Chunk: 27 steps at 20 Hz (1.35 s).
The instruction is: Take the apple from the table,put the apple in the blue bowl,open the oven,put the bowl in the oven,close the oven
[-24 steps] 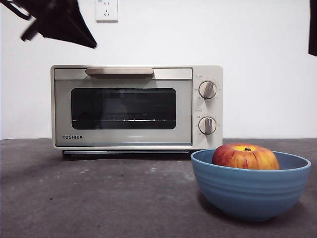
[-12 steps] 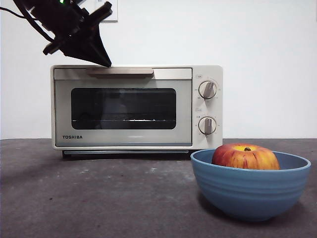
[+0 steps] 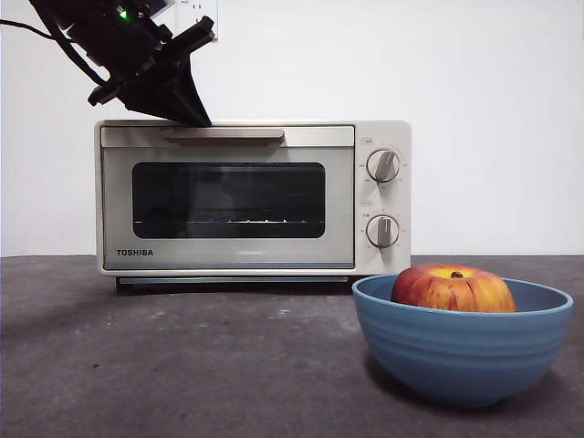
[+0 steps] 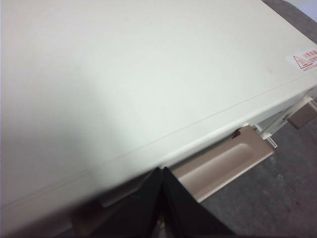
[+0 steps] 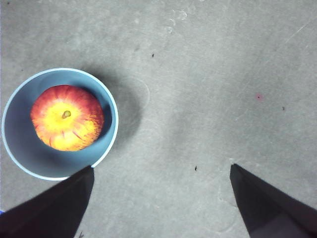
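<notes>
The cream oven stands at the back of the table with its door closed. My left gripper comes down from the upper left, its shut tip at the left part of the beige handle. The left wrist view shows the left gripper with jaws pressed together at the oven's top front edge, beside the handle. The apple lies in the blue bowl at the near right. My right gripper hangs open high above the table, beside the bowl and apple.
Two knobs sit on the oven's right panel. A wall socket shows behind the left arm. A warning label is stuck on the oven's top near its edge.
My left gripper has come down and to the right, from the upper left corner to the oven's handle. The oven door, bowl and apple have not moved.
</notes>
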Each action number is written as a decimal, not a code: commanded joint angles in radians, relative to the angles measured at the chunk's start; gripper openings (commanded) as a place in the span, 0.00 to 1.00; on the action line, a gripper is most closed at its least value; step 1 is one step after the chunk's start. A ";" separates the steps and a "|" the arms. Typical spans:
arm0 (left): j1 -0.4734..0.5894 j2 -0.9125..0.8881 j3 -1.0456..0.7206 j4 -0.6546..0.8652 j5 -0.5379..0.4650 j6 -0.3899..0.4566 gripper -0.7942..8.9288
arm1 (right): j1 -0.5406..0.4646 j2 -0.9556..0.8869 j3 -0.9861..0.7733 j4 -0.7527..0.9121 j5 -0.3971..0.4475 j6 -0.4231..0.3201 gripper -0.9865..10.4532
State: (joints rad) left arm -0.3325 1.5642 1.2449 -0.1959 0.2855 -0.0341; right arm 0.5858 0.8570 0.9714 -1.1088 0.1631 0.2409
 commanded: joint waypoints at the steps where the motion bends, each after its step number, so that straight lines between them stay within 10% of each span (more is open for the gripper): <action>1: -0.019 0.039 0.011 -0.074 -0.016 0.020 0.09 | 0.005 0.004 0.009 0.008 0.001 0.013 0.47; 18: -0.172 0.039 0.011 -0.543 -0.016 0.025 0.09 | -0.071 0.005 0.008 -0.023 0.019 -0.025 0.47; 27: -0.186 -0.011 0.011 -0.567 -0.016 0.021 0.09 | -0.154 0.014 -0.187 0.145 -0.203 -0.023 0.46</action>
State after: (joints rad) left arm -0.5114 1.5547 1.2358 -0.7685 0.2672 -0.0166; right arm 0.4267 0.8635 0.7746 -0.9779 -0.0364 0.2146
